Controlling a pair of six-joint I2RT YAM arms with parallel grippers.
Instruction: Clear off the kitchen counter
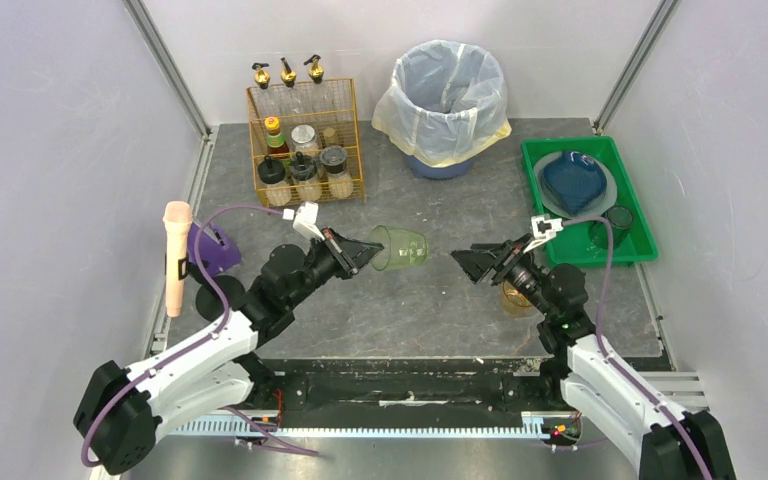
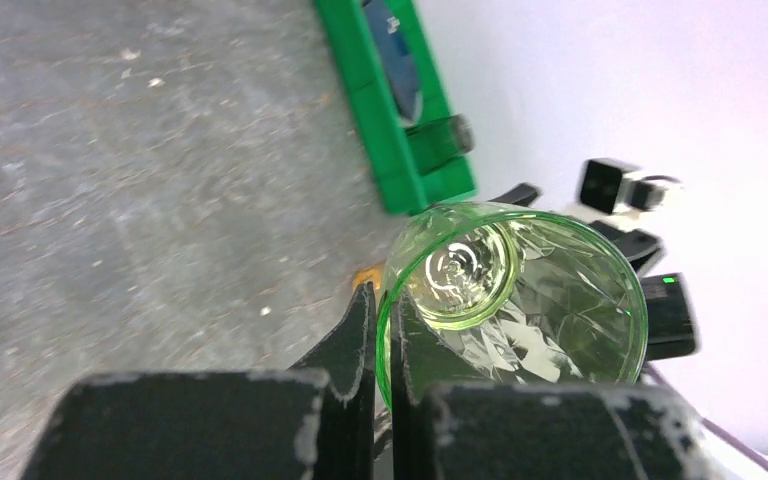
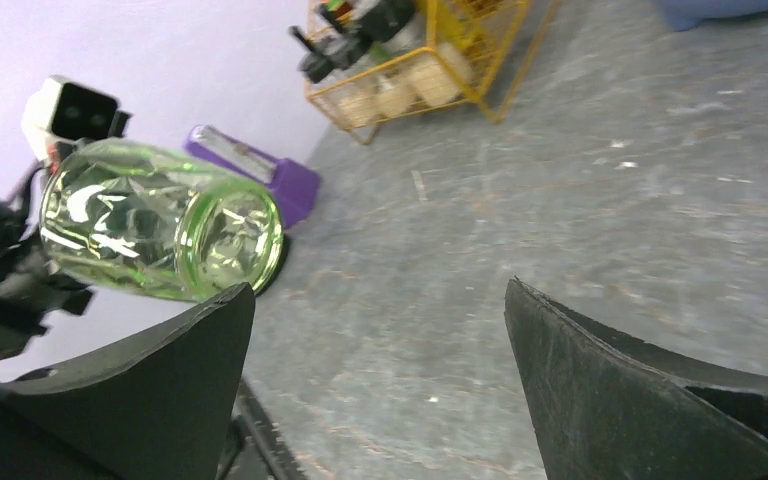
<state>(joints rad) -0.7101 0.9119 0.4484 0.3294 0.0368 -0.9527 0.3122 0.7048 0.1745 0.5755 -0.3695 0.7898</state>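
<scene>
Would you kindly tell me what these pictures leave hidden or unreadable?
Top view: the small amber object is mostly hidden beneath the right arm.
Top view: jar labels in the yellow wire rack are too small to read.
Right wrist view: that rack is cut off by the upper edge.
Left wrist view: the green plastic tray is blurred.

Bright, even light leaves only soft shadows on the dark grey veined kitchen counter (image 1: 440,300). Both wrist views are blurred, with glare streaking the clear green glass tumbler (image 2: 550,320).
</scene>
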